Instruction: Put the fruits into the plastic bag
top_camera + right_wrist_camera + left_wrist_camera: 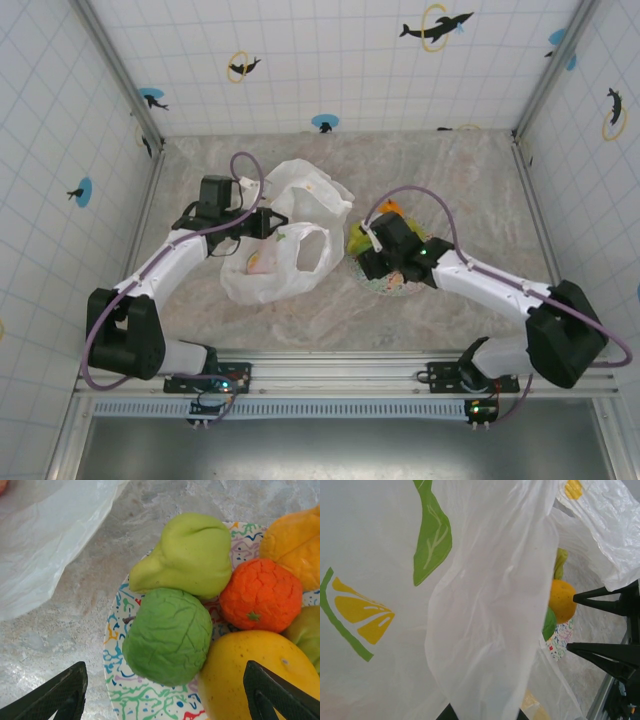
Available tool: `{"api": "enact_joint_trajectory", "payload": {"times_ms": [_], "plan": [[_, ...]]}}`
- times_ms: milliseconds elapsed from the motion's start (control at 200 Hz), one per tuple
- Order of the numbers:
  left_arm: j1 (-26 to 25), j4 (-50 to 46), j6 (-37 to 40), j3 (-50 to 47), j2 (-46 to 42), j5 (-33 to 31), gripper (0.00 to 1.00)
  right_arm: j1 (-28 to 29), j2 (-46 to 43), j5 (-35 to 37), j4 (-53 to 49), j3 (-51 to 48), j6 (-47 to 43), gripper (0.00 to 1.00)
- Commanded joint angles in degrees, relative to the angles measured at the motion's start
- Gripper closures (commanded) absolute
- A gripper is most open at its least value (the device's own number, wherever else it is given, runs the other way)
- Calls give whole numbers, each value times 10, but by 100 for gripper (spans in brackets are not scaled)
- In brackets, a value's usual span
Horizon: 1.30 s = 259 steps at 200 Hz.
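The right gripper hangs spread wide over the speckled plate, its jaws straddling the green apple, so the step in hand looks like picking that apple. To do it well, drop straight down with the apple centred. The finger at 9 o'clock has bare plate to land on. The finger at 3 o'clock must slip into the seam where the apple touches the yellow fruit at its 4 o'clock, so a slight shift toward 9 o'clock before closing would likely spare the neighbours. Close gently, since the apple looks soft and wrinkled.

The pear touches the apple at 12 o'clock. Its long axis runs from 8 to 2 o'clock, with the narrow neck pointing to 8, toward the bag. The orange sits at the apple's 2 o'clock.

From above, the plastic bag lies on the table just beside the plate, at its 9 o'clock. Its long axis runs from 7 to 1 o'clock, with handle loops toward 1 and 3. The left gripper is pressed together near the bag's middle, at the rim of its mouth, apparently pinching the film to hold the mouth up. The carry should end over that opening, with the release kept low
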Motion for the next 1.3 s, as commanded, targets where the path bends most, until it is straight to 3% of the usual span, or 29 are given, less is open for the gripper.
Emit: {"api": "enact_joint_trajectory", "payload": {"times_ms": [0, 420, 906, 1291], "plan": [[6, 1, 15, -5, -14, 3, 100, -3, 31, -3, -28, 38, -15, 18], [11, 1, 13, -5, -14, 10, 100, -1, 134, 2, -41, 95, -40, 18], [13, 2, 13, -5, -14, 16, 100, 29, 198, 63, -61, 111, -78, 18], [14, 2, 12, -5, -12, 21, 100, 30, 166, 56, -41, 86, -65, 36]]}}
